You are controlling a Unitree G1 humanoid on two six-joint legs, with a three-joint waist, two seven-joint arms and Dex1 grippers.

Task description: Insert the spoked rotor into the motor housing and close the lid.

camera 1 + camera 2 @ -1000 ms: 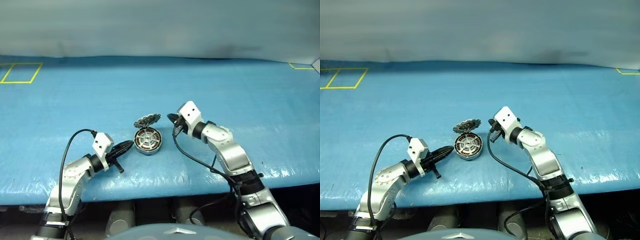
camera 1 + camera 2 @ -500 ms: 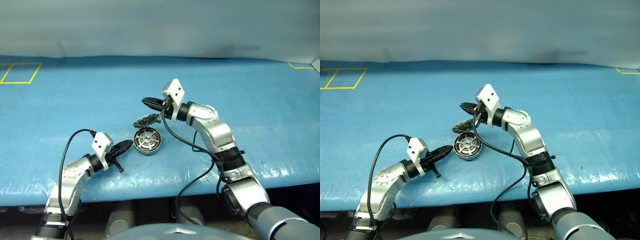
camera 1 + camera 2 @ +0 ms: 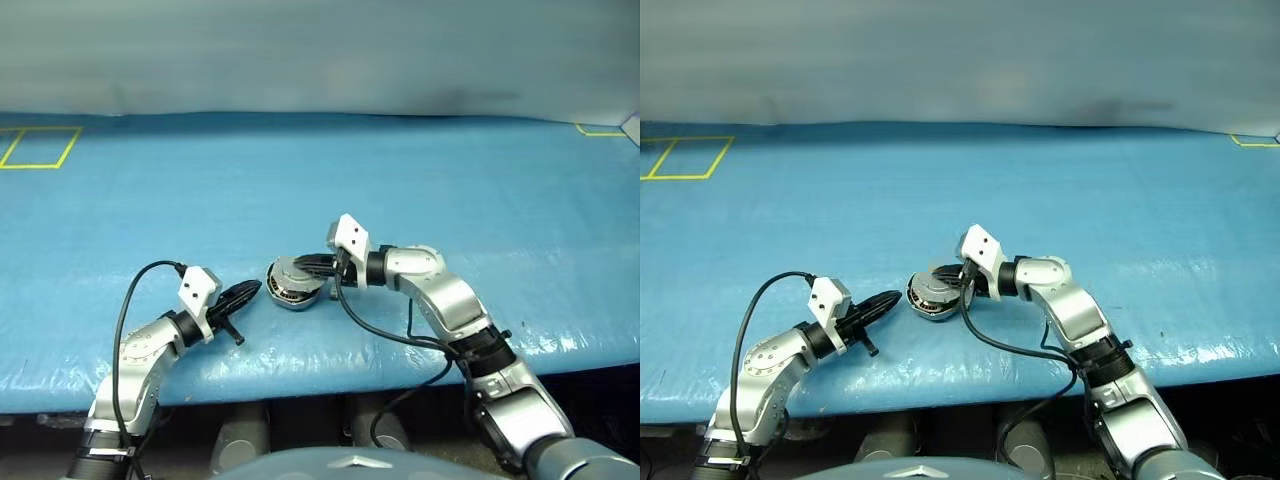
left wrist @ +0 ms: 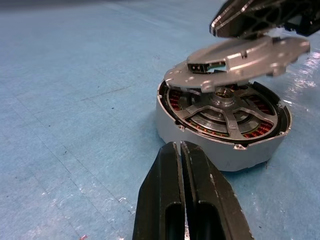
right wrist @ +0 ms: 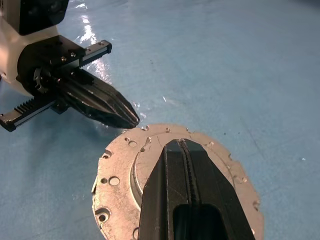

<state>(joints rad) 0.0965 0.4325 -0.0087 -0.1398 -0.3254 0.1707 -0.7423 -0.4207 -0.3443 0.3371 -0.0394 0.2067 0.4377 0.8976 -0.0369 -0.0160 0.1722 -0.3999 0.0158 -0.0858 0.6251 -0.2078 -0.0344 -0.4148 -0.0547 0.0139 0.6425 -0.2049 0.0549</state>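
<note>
Two steps: spoked rotor [image 4: 231, 114] sits seated in motor housing [image 4: 200, 140]; lid [image 4: 240, 62] rests tilted, unclosed, under the pressed-together right pincer [image 3: 303, 264]; left pincer [image 3: 250, 290] likewise closed, empty.

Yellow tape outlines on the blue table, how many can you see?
2. One yellow outline sits at the table's far left corner; another outline shows partly at the far right edge, cut off by the frame. More may lie out of view.
</note>
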